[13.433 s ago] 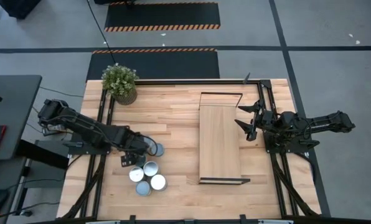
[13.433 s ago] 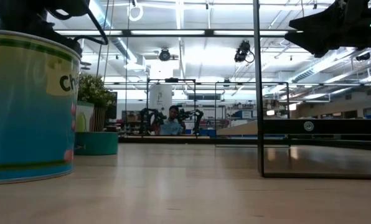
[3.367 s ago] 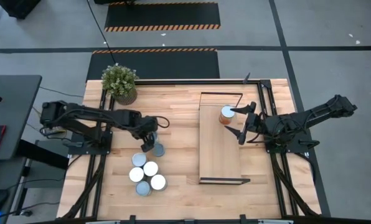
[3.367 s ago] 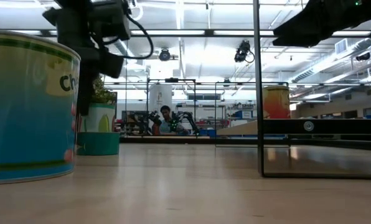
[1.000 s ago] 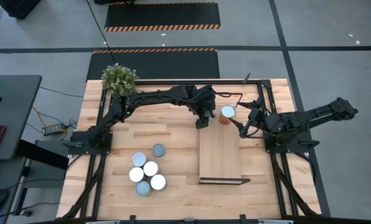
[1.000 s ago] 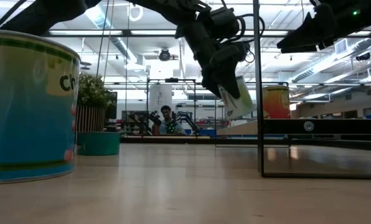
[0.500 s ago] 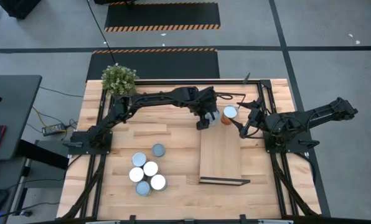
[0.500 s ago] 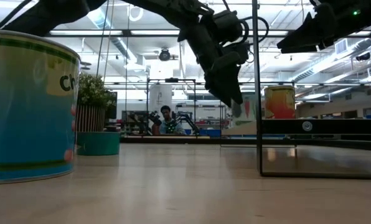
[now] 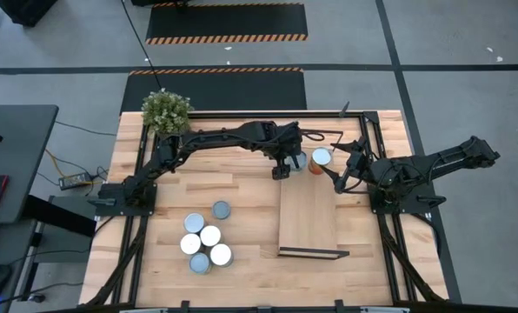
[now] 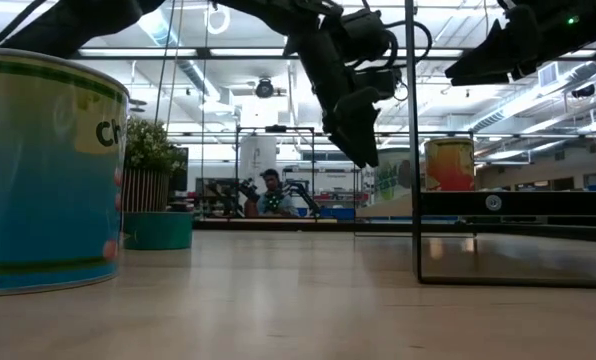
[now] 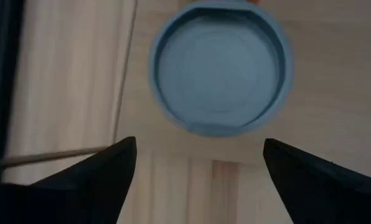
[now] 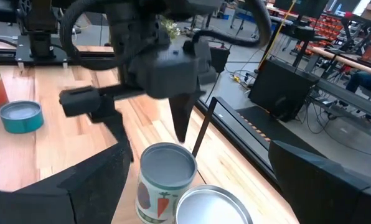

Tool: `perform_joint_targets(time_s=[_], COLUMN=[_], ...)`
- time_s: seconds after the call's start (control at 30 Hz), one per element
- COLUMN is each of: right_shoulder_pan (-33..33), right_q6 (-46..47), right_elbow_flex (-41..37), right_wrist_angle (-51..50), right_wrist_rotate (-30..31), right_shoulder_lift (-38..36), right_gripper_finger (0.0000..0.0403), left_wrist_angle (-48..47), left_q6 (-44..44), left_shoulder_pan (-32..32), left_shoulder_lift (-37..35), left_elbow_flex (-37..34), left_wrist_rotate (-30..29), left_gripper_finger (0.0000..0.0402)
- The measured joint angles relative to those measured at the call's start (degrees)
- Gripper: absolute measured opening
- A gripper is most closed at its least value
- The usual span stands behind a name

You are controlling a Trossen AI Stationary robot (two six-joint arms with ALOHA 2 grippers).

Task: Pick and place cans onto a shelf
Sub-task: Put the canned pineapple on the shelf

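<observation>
Two cans stand upright side by side on the far end of the light-wood shelf [image 9: 308,213]. One has a blue-grey top [image 11: 220,68] and a carrot label [image 12: 165,180]. The other, silvery-topped can [image 9: 321,157] is on its right. My left gripper [image 9: 283,168] hangs open just left of the blue-grey-topped can. It slants down, its fingertips [image 11: 114,168] short of the can and apart from it. My right gripper [image 9: 339,174] waits open just right of the shelf's far end. Several more cans [image 9: 204,243] stand in a cluster on the tabletop at the near left.
A potted plant [image 9: 168,113] stands at the table's far left corner. The shelf's thin black frame [image 10: 415,140] rises at its short ends. One can [image 10: 48,170] stands close before the low camera. The shelf's near half is bare board.
My left gripper held a can tilted above the shelf's far end. It has set the can upright beside the silvery-topped can and let go. It has then drawn back a little toward the table's left, clear of the can. My right gripper kept still.
</observation>
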Motion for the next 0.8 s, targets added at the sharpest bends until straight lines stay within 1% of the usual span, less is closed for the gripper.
perform_joint_targets(time_s=[0.13,0.27,0.33,0.5,0.57,0.67,0.73,0.8], right_shoulder_pan=[0.0,0.0,0.1,0.1,0.1,0.1,0.1,0.1], right_q6=[0.1,0.2,0.3,0.8,1.2,1.7,1.7,1.7], right_elbow_flex=[0.0,0.0,0.0,0.0,0.0,0.0,0.0,0.0], right_wrist_angle=[-0.2,-0.3,-0.3,-0.3,-0.8,-1.4,-1.4,-1.4], right_wrist_rotate=[0.0,0.0,-0.1,-1.5,-1.6,-1.7,-1.7,-1.9], right_shoulder_lift=[0.0,0.0,0.0,0.3,0.4,0.7,0.8,1.0], right_gripper_finger=[0.0388,0.0388,0.0388,0.0388,0.0388,0.0388,0.0388,0.0388], left_wrist_angle=[-8.7,-21.0,-27.4,-37.6,-39.3,-39.2,-39.2,-39.0], left_q6=[-0.1,-0.1,-1.0,-4.6,-5.9,-7.9,-9.0,-9.9], left_shoulder_pan=[-0.7,-2.7,-3.7,-7.0,-8.5,-10.7,-12.2,-13.7], left_shoulder_lift=[-0.4,-1.0,-1.7,-2.1,-2.2,-2.9,-3.9,-6.0], left_elbow_flex=[4.6,9.3,9.6,9.6,9.6,9.5,9.6,8.2], left_wrist_rotate=[-1.3,-1.3,0.0,5.4,7.7,10.7,11.5,11.4], left_gripper_finger=[0.0356,0.0356,0.0354,0.0337,0.0328,0.0314,0.0304,0.0295])
